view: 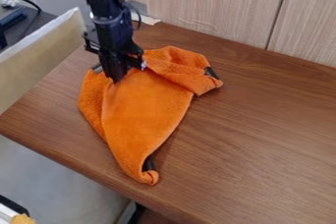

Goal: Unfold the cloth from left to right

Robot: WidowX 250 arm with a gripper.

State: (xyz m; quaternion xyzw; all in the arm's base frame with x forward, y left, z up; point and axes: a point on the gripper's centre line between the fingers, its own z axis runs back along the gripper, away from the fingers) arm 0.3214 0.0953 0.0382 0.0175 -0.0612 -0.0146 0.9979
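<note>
Where the desk's back left corner comes near the pale wood-grain panels (203, 2), the black two-finger gripper (114, 77) hangs down over the upper left part of the orange rectangular-looking fabric cloth (144, 105). It is closed and meets the fabric there, though the view is poor; I cannot tell whether it is holding any cloth. The cloth lies rumpled on the left part of the brown wood-grain desk (263, 144), its top right portion folded into thick ridges towards the back edge. Its narrow lower end curls near the front edge. 3 black patches show, 1 at the right-hand corner, 1 at that lower end and 1 partly behind the gripper at the upper left corner. Along the desk's left edge stands a cream-coloured board (39, 66) with a white top rim, apart from the cloth.
</note>
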